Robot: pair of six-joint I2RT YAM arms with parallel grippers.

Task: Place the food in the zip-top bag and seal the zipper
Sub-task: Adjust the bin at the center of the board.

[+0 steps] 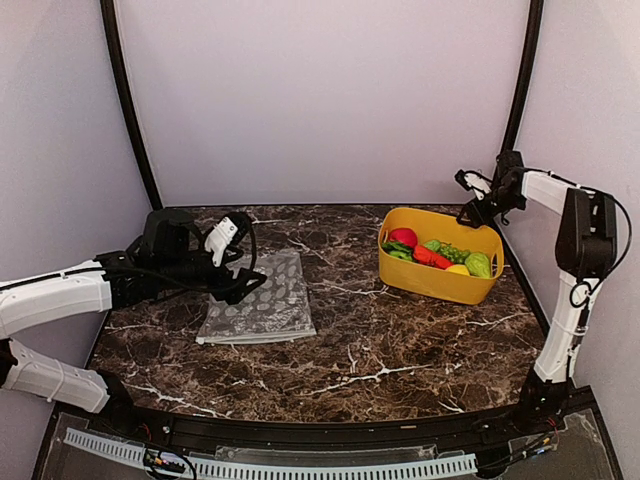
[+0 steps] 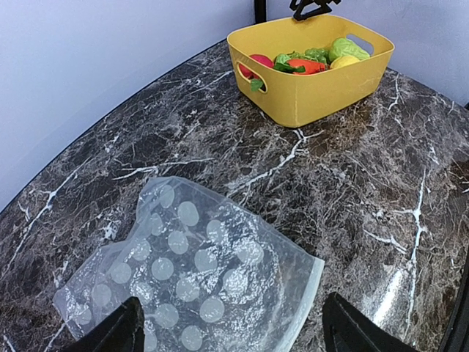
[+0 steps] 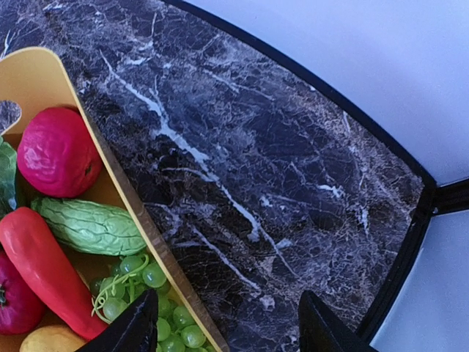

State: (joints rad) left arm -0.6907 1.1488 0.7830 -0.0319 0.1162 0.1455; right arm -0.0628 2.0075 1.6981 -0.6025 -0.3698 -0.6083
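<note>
The clear dotted zip-top bag (image 1: pixel 258 302) lies flat on the marble table at the left; it also shows in the left wrist view (image 2: pixel 192 277), its pale zipper strip (image 2: pixel 303 301) along the right edge. My left gripper (image 1: pixel 240 283) is open high above the bag's far left part. The food (image 1: pixel 436 256) sits in the yellow basket (image 1: pixel 440 282) at the right: red pieces, green grapes (image 3: pixel 157 317), a green bumpy piece, a yellow lemon. My right gripper (image 1: pixel 472 196) is open above the basket's far right rim (image 3: pixel 128 198), empty.
Dark marble table (image 1: pixel 380 340) with a black raised border. Pale walls close in on three sides. Black corner posts (image 1: pixel 522 70) stand at the back left and back right. The right arm's upright link (image 1: pixel 570 300) stands near the right edge.
</note>
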